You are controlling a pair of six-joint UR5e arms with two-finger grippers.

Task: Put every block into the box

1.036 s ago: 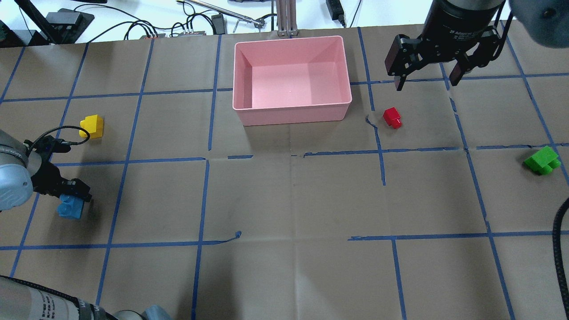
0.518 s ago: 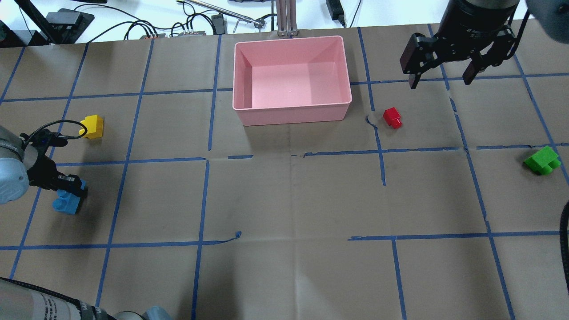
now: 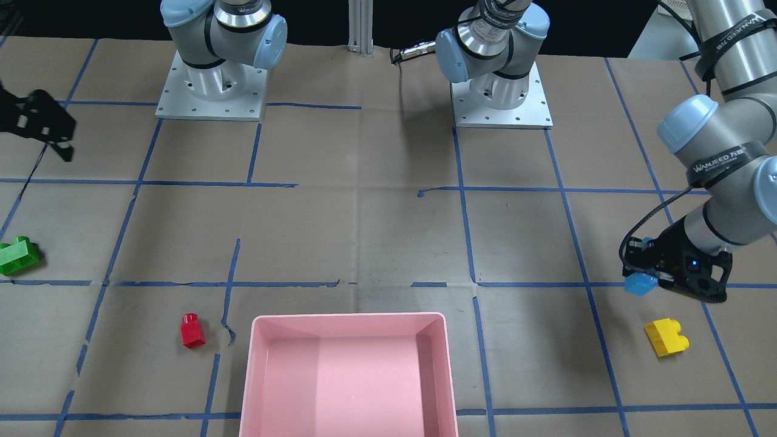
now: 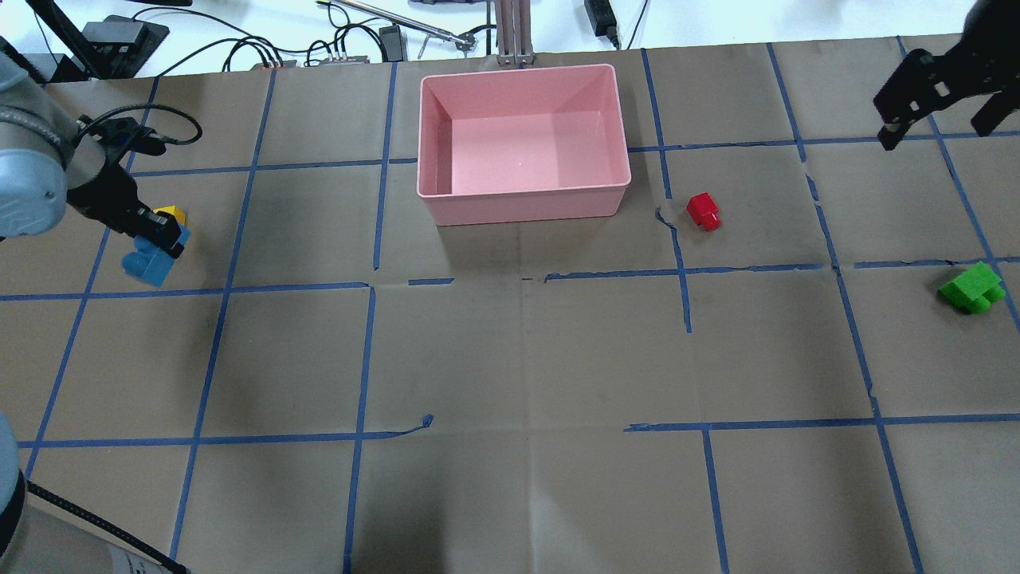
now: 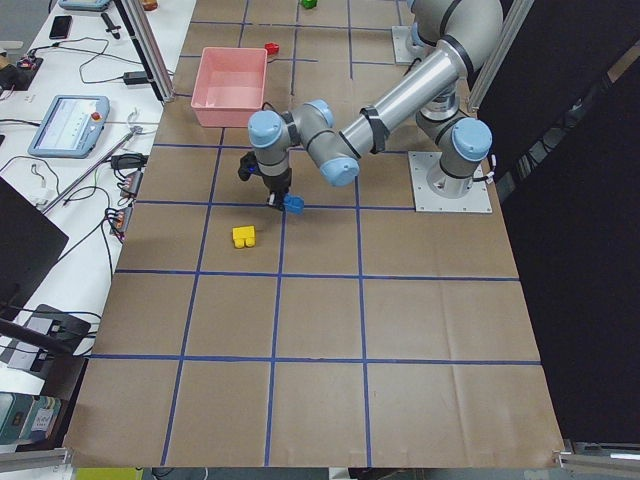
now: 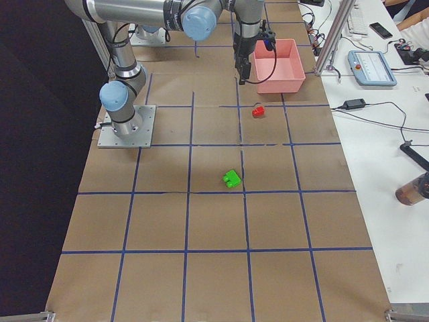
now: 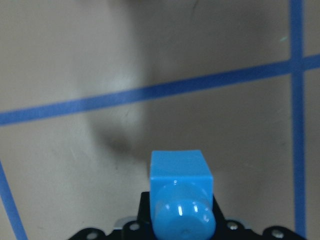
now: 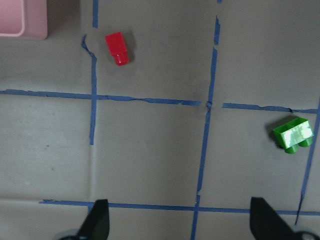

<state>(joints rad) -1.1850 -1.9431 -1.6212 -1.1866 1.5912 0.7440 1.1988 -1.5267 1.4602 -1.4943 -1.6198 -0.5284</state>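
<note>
My left gripper (image 4: 155, 239) is shut on the long blue block (image 4: 147, 265) and holds it above the table at the far left. The blue block fills the bottom of the left wrist view (image 7: 180, 192). The yellow block (image 3: 666, 337) lies just beyond it and is mostly hidden in the overhead view. The pink box (image 4: 522, 209) stands empty at the back centre. The red block (image 4: 703, 211) lies right of the box. The green block (image 4: 972, 288) lies near the right edge. My right gripper (image 4: 932, 127) is open and empty, high at the back right.
Brown paper with a blue tape grid covers the table. Cables and power units (image 4: 343, 48) and an aluminium post (image 4: 514, 32) sit past the far edge. The two arm bases (image 3: 212, 85) stand at the robot's side.
My left gripper has carried the blue block up off the table and away from the robot, next to the yellow block. My right gripper has moved right, away from the red block.
</note>
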